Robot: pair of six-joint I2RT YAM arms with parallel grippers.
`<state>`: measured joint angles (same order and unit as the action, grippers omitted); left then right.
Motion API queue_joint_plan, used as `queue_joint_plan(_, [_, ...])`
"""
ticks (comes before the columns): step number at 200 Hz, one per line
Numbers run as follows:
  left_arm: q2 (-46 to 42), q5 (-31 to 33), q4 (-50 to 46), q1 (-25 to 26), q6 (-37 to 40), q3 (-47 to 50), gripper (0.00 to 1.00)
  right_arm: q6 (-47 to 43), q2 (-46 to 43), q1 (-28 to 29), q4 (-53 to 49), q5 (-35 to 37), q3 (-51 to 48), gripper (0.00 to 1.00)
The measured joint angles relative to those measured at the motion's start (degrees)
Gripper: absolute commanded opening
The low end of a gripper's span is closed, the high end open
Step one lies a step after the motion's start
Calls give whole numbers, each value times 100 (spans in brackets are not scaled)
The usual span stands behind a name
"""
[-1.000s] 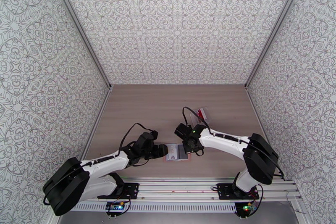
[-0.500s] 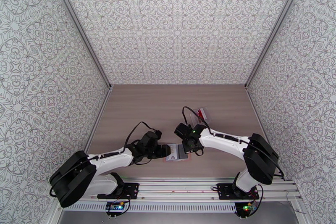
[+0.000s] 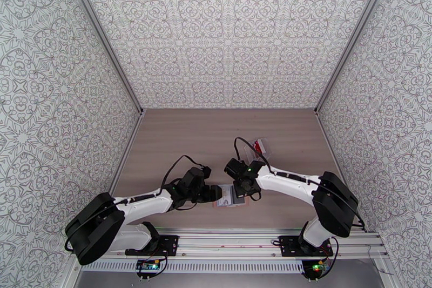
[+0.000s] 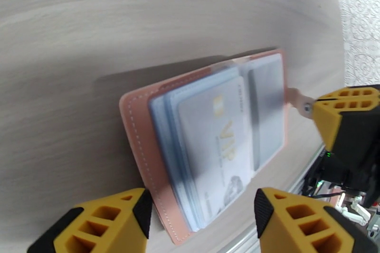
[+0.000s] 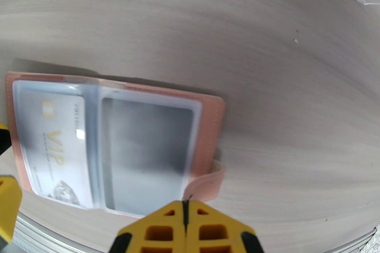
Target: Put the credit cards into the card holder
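L claw (image 4: 201, 210) moved closer, spread; R claw (image 5: 184, 207) pressed together; card holder (image 4: 137, 141) lengthwise L-R.

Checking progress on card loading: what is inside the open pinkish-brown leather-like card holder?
In the pinkish-brown card holder, one clear sleeve shows a white VIP-lettered card; the next shows a dark rectangle, probably a dark card. Sleeves stacked underneath are covered, contents unknown.

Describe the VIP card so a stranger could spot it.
Near the table's front edge lies the open pink card holder. The VIP card sits in the sleeve away from its snap tab: pale with gold lettering, unlike the plain grey neighbouring sleeve.
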<state>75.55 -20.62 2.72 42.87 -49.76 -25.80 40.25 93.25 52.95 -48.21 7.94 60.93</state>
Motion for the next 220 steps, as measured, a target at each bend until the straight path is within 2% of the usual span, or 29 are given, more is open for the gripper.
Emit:
queue_joint_plan(48, [-2,-282,695,0,-234,17,63,2,-85,0,146,-133,-184,0])
queue_joint_plan(102, [39,-643,1554,0,-498,118,57,4,-107,0,363,-278,-323,0])
queue_joint_plan(133, [380,-837,2105,39,-713,118,53,33,-111,0,629,-468,-490,0])
queue_joint_plan(220, [688,-925,2413,295,-859,98,42,33,-529,-85,1185,-911,-890,0])
